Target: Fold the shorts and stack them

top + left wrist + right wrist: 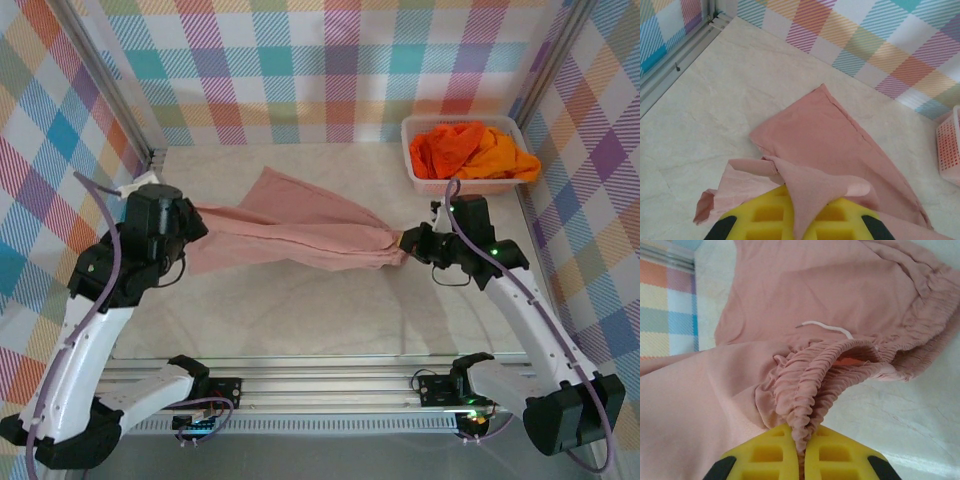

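The dusty pink shorts (300, 232) stretch across the middle of the table between both arms. My left gripper (190, 232) is shut on a leg end of the pink shorts (820, 150), with the cloth draped over its yellow fingers (765, 215). My right gripper (408, 241) is shut on the gathered waistband of the pink shorts (805, 385), which bunches between its yellow fingers (835, 455). A white drawstring (825, 327) lies on the cloth. The bright orange shorts (445, 146) and the yellow-orange shorts (500, 158) sit piled in the basket.
The pink mesh basket (412, 170) stands at the back right corner, and its wall (950, 150) shows at the right edge of the left wrist view. Checked walls enclose the back and sides. A metal rail (320, 385) runs along the table's near edge.
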You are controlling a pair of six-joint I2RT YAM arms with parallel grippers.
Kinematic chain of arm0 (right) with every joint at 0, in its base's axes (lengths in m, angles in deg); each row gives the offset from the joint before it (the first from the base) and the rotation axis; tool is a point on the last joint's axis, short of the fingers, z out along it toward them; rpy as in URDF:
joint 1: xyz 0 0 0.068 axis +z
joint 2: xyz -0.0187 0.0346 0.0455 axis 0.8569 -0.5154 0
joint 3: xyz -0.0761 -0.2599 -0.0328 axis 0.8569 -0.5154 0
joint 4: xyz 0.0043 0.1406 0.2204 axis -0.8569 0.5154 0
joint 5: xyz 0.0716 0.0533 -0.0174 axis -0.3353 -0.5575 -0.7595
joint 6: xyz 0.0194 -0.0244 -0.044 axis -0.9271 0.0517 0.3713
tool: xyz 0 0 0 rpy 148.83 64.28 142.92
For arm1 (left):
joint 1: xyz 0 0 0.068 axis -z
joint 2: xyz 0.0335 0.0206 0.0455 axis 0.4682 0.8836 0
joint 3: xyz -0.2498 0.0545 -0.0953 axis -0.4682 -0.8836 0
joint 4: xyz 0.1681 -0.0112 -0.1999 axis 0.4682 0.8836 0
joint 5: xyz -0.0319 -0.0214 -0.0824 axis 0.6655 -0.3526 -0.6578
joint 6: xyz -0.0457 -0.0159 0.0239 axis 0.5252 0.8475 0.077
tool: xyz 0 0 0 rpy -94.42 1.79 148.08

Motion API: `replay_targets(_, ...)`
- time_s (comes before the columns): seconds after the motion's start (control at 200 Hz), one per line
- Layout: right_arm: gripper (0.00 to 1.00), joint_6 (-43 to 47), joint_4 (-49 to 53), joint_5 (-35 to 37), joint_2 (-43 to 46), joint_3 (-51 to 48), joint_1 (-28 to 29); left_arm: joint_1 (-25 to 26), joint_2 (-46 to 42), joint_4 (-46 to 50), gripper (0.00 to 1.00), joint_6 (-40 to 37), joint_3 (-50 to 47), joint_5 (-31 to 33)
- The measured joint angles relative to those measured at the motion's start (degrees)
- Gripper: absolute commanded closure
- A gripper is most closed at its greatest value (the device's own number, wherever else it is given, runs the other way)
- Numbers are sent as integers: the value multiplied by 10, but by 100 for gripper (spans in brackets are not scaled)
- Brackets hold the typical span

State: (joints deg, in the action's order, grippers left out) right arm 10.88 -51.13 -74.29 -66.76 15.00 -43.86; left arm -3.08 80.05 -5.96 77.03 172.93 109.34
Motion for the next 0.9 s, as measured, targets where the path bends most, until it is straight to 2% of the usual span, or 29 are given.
replay_targets(0.31, 100, -96, -41, 28, -15, -73, 0, -7, 193, -57, 100, -21, 44, -2)
replay_targets(0.58, 100, -184, -65, 64, -92, -76, 0, -50, 340, -99, 100, -23, 99, -27)
replay_targets(0.745, 100, -226, -74, 86, -117, -66, -3, -67, 435, -114, 100, -23, 165, -51)
replay_targets(0.84, 95, -246, -81, 97, -136, -53, -15, -75, 496, -113, 99, -23, 221, -68)
replay_targets(0.905, 85, -260, -91, 101, -152, -48, -27, -80, 545, -111, 95, -23, 271, -82)
